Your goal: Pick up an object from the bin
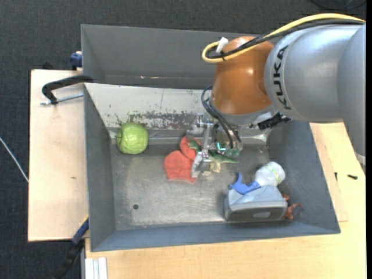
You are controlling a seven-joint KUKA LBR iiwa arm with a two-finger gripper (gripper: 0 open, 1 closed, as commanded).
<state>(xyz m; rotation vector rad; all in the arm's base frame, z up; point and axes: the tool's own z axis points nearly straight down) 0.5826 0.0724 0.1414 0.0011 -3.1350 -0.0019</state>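
Note:
My gripper (pixel 203 158) hangs low in the middle of the bin, under the orange cover. Its fingertips sit at the right edge of a crumpled red soft thing (pixel 179 165) on the bin floor. A second red piece (pixel 188 146) lies just above it, against the gripper's left side. A small pale object (pixel 218 166) shows right beside the fingers. Whether anything is between the fingers is hidden by the gripper's body.
A green ball (pixel 133 139) rests at the back left of the bin. At the front right lie a grey box-like thing (pixel 256 207) with a blue piece (pixel 241 186) on it and a white translucent bottle (pixel 269 174).

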